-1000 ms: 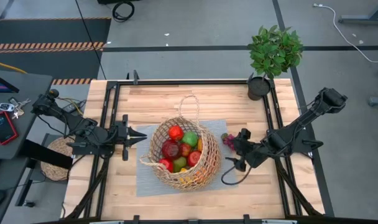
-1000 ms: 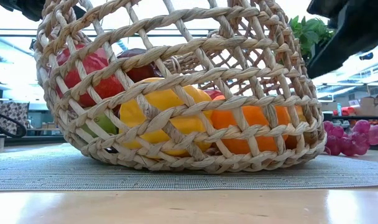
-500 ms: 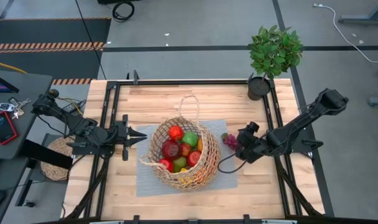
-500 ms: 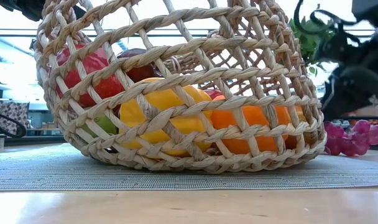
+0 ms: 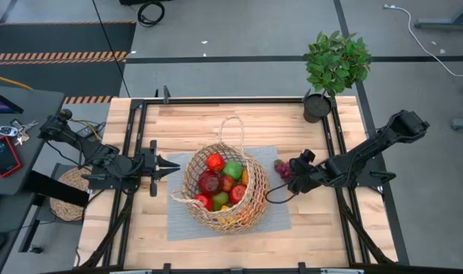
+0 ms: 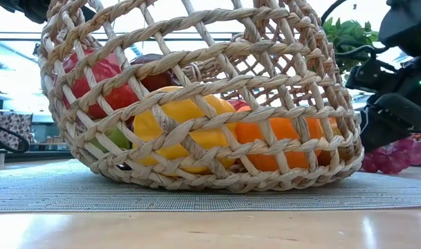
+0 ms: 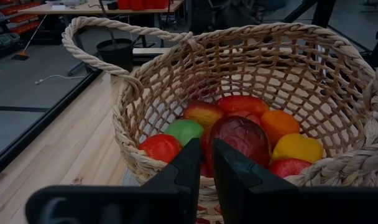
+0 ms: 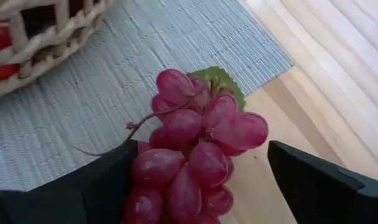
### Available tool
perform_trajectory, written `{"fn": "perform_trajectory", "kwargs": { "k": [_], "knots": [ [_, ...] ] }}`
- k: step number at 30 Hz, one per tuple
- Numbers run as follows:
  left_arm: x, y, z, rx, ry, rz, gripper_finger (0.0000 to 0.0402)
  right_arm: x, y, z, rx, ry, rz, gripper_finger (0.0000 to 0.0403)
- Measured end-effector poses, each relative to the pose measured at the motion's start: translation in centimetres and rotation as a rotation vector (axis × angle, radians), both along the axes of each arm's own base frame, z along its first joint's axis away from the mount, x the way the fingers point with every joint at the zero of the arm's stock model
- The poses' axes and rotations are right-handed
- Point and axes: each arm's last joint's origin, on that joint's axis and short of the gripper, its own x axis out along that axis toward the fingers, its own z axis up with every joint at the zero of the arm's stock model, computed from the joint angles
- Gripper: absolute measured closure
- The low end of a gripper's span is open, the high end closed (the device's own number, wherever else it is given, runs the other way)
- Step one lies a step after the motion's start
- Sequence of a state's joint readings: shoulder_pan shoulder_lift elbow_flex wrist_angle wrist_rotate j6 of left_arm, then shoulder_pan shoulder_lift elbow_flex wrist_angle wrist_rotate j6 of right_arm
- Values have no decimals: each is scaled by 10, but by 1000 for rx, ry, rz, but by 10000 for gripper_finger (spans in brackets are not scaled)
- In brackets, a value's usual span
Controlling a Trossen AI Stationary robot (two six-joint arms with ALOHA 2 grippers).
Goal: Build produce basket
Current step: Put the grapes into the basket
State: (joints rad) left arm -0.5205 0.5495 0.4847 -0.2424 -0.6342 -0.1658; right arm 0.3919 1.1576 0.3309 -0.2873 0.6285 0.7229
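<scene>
I'm working in what looks like a lab or workshop. At the top of the high view, the bare grey concrete floor [image 5: 239, 30] carries black-and-orange hazard striping [image 5: 60, 55] at upper left and loose cables [image 5: 149, 11]. The wooden table [image 5: 209, 122] sits inside a black metal frame [image 5: 231, 99] at centre. At the left edge a dark side desk [image 5: 18, 122] holds keys [image 5: 17, 131]. In the left wrist view, red bins [image 7: 18, 15] line shelving at upper left.

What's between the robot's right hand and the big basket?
The purple grapes lie between the right hand and the basket, at the grey mat's edge, as the high view shows.
</scene>
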Motion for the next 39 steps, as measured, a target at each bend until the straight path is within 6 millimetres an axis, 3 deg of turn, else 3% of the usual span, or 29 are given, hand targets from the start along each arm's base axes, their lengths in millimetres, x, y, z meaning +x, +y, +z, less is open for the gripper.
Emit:
{"fn": "perform_trajectory", "kwargs": {
  "k": [24,39],
  "knots": [
    [0,0,0,0,0,0,353,6,-7,2,-50,-10,17,221],
    [0,0,0,0,0,0,353,24,-4,29,-192,-29,63,243]
  ]
}}
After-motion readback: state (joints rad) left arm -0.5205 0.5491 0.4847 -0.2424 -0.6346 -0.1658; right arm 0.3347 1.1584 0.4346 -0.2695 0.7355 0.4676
